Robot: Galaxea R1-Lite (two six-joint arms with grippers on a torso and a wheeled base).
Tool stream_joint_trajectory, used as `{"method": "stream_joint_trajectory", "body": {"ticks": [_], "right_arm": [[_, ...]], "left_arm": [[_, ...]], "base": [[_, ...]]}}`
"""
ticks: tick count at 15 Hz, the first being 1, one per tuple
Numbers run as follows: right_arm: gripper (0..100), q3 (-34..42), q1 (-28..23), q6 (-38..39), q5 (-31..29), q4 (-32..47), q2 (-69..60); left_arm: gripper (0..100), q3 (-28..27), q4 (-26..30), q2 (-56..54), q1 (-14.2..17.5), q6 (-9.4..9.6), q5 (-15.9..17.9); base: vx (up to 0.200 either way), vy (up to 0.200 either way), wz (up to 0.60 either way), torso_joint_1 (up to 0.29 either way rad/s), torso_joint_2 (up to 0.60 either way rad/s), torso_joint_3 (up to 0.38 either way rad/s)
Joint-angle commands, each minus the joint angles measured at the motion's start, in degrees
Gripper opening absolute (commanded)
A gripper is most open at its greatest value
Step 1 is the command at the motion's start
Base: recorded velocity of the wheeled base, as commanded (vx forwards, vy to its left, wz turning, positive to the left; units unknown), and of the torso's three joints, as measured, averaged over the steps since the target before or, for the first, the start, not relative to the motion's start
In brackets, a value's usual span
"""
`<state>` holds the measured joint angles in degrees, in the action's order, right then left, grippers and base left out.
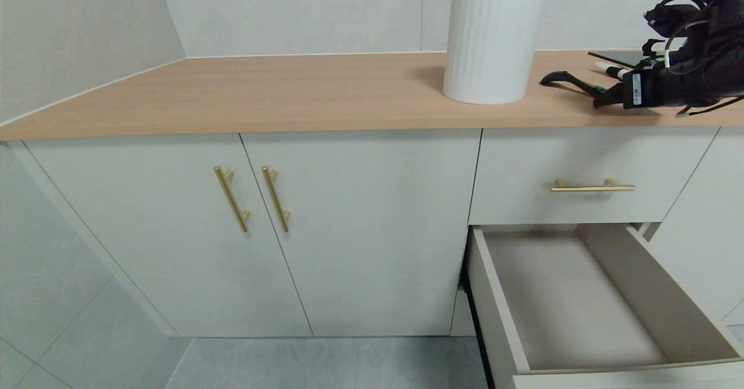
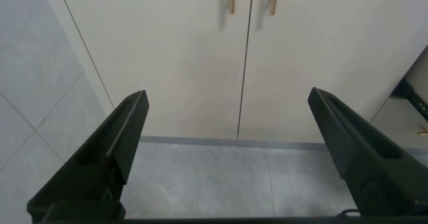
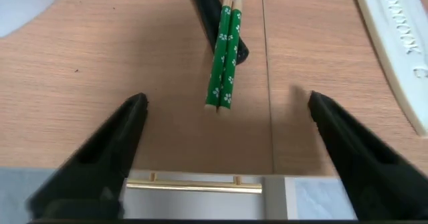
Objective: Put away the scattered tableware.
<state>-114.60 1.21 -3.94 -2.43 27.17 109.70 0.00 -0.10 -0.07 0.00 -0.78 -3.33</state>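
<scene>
The job is at the picking-up step. No tableware is put away yet, and the open drawer [image 1: 495, 302] low down on the right has nothing in it.

The right gripper [image 3: 226, 117] is low over the wooden counter [image 1: 290, 92], at its right end near the front edge. Its two fingers are spread wide apart and hold nothing. The chopsticks [image 3: 224, 57] lie side by side on the counter, a little farther in than the gripper, and their green ends point back at the gap between the fingers. They rest on top of a black spoon [image 1: 557, 79] (I think it is a spoon, but I can't be sure). A long white thing [image 3: 394, 43] lies to the right of the chopsticks, and I can't tell what it is. The tall white vase [image 1: 491, 34] stands to the left of the spoon.

The left gripper [image 2: 227, 93] hangs down low in front of the cupboard doors [image 1: 360, 232]. It is also wide open and holds nothing.

Next, I think the right gripper should go forward a bit so the green ends sit between its fingers. Then it should close on both sticks at once. The sticks are thin and could roll or split apart, so the grip needs to be straight and gentle. After that they can go down into the open drawer.
</scene>
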Motion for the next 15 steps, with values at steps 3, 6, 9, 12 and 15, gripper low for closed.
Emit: {"method": "stream_joint_trajectory", "body": {"ticks": [3,6,9,12,15], "right_arm": [[0,0.01,0.02,-0.02,-0.04,-0.10,0.25],[0,0.01,0.02,-0.02,-0.04,-0.19,-0.02],[0,0.01,0.02,-0.02,-0.04,-0.45,-1.69],[0,0.01,0.02,-0.02,0.05,-0.37,-7.13],[0,0.01,0.02,-0.02,0.49,4.64,-16.98]], "left_arm": [[100,0.00,0.01,0.07,0.00,-0.01,-0.01],[100,0.00,-0.08,0.07,0.00,-0.01,-0.01],[100,0.00,0.01,0.07,0.00,-0.01,-0.01],[100,0.00,0.01,0.07,0.00,-0.01,-0.01],[100,0.00,-0.08,0.07,0.00,-0.01,-0.01]], "base": [[0.000,0.000,0.00,0.000,0.00,0.000],[0.000,0.000,0.00,0.000,0.00,0.000],[0.000,0.000,0.00,0.000,0.00,0.000],[0.000,0.000,0.00,0.000,0.00,0.000],[0.000,0.000,0.00,0.000,0.00,0.000]]}}
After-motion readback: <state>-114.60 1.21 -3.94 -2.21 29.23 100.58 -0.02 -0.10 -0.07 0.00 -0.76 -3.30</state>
